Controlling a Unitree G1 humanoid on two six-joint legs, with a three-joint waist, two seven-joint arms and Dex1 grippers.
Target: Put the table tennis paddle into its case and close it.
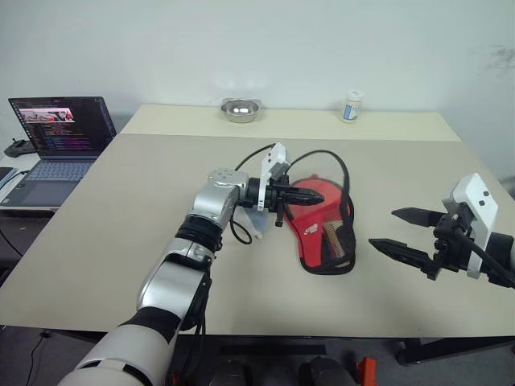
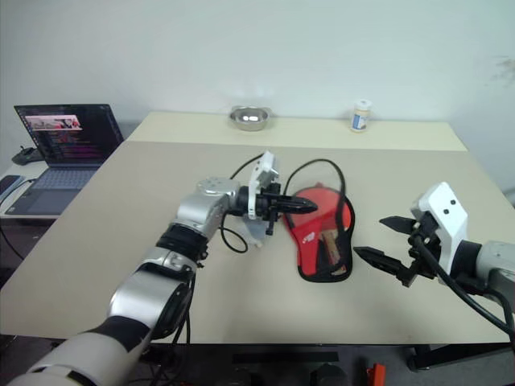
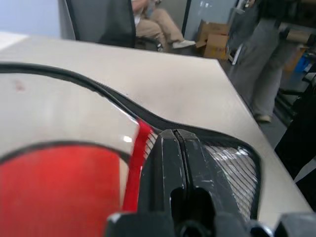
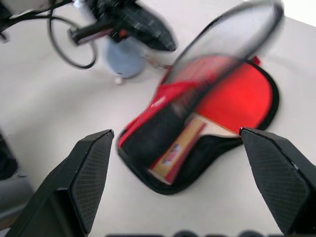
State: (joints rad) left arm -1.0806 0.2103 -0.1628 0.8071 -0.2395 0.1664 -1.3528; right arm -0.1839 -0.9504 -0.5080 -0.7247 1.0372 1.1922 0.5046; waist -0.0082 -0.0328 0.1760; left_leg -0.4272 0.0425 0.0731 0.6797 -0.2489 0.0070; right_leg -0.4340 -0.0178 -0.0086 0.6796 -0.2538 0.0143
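Paddle (image 4: 217, 106) and case (image 1: 326, 241) sit together about midway back on the table, a little to your right of centre: the bat already lies in the open pouch, red face toward the far end and the striped wooden handle (image 4: 177, 148) pointing toward you under the mesh pocket. So the step in hand looks like closing, not inserting. Nearest you, your right gripper (image 1: 406, 233) hovers off to the right of the case with its two black fingers spread wide and nothing between them; you could bring it in to pin the near, handle end so the pouch does not slide. Your left gripper (image 1: 310, 195) is over the far left part of the case with its fingers pressed together; the left wrist view shows the tips right at the black zip edging (image 3: 118, 101), but you cannot tell whether they pinch the edging, the lifted flap or nothing at all, so check the hold before you pull. Fold the raised flap flat over the red face first, keeping the handle fully inside, or the zip may snag. The raised flap's black edging (image 1: 338, 165) loops above the case; mind it. Farther back stand a small metal bowl (image 1: 241, 109) and a small white bottle (image 1: 351, 106), with a laptop (image 1: 56, 149) far left.
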